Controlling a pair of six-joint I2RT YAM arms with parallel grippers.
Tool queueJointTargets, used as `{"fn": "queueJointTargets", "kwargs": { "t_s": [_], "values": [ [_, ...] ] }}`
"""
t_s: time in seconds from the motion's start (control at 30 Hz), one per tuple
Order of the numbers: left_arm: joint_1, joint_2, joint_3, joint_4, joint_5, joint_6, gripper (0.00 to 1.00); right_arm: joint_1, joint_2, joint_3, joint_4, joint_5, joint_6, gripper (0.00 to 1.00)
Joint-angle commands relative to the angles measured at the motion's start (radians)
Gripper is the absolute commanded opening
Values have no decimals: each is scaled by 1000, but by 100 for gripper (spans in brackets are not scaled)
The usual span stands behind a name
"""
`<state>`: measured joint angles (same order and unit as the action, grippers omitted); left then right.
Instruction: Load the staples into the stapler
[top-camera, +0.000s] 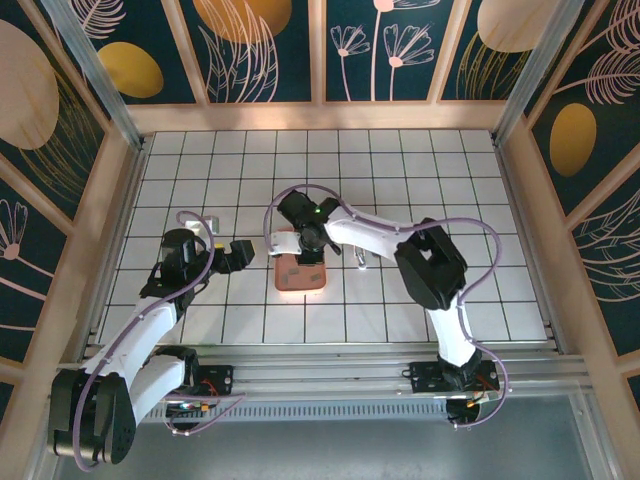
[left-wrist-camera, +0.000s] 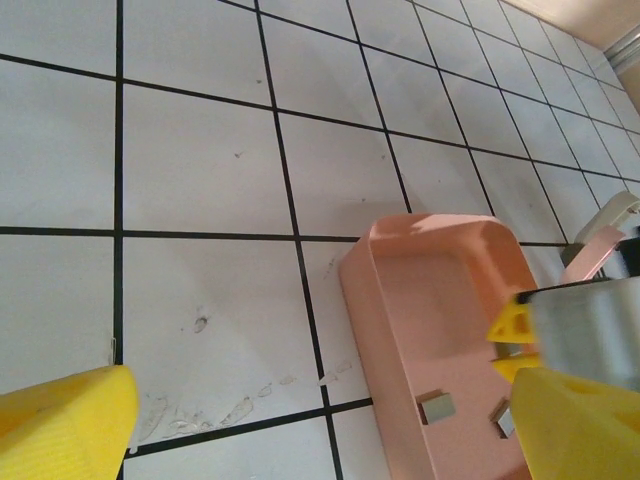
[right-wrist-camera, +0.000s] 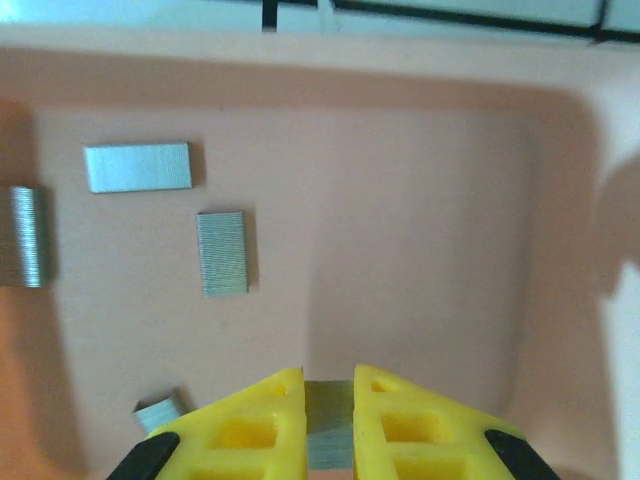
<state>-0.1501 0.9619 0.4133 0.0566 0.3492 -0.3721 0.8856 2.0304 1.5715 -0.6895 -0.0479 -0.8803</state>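
five staples (right-wrist-camera: 222, 252) from right wrist, one in its jaws; two from left.

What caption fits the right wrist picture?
Yellow fingers pinch one staple strip inside the pink tray, other strips lying nearby.

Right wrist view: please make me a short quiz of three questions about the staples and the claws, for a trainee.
1. True or false: the right claw is shut on a strip of staples.
2. In the right wrist view, how many loose strips lie in the pink tray? A none; B four; C ten.
3. Fill in: the left claw stands ____ (open or shut).
Key: 1 true; 2 B; 3 open.
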Motion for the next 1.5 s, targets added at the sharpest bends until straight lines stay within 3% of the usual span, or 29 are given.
{"fn": "queueJointTargets", "kwargs": {
  "t_s": [0.0, 0.3, 0.67, 0.87, 1.03, 1.47],
  "values": [
    [-4, -14, 35, 29, -11, 56, 94, 4, -114, -64, 97, -4, 132, 13],
    [-20, 39, 99, 62, 23, 131, 92, -22, -362, -292, 216, 19, 541, 12],
    [-169, 185, 165, 107, -5, 138, 91, -101, -691, -663, 232, -26, 1144, 13],
    [-198, 256, 194, 130, 22, 116, 91, -133, -793, -807, 192, 13, 1395, 13],
    [-201, 277, 205, 120, 1, 120, 91, -135, -768, -848, 158, 48, 1518, 12],
    [-201, 287, 202, 112, 25, 127, 92, -142, -493, -746, 75, 91, 1561, 14]
  ]
}}
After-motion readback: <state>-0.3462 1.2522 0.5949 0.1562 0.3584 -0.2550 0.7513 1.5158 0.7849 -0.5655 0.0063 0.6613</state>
